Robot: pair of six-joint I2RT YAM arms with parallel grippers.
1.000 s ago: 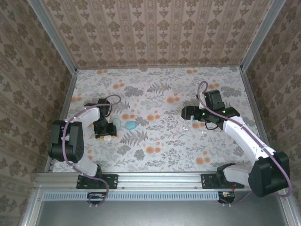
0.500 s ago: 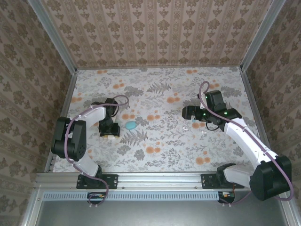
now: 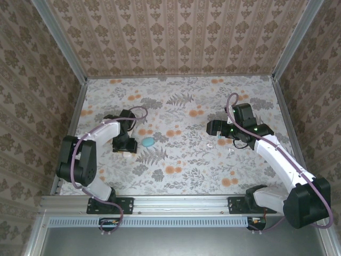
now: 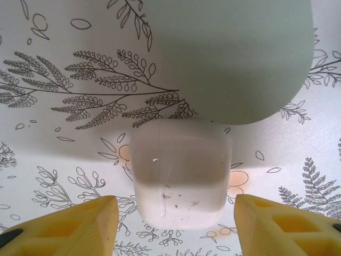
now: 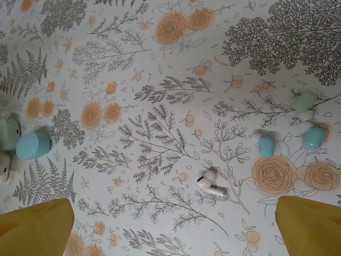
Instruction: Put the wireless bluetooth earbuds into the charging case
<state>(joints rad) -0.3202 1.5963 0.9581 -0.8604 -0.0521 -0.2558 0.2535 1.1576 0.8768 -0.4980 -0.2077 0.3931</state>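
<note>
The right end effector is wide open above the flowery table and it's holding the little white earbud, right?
No. The right end effector is wide open above the flowery table, but it holds nothing: the little white earbud lies loose on the table, as the right wrist view shows.

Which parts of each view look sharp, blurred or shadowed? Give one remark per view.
Left wrist: the pale green case half is out of focus, and a shadow crosses the upper part of the white rounded-square item. Right wrist: the white earbud is crisp under even light. Top external: evenly lit, but the teal case half looks tiny.
</note>
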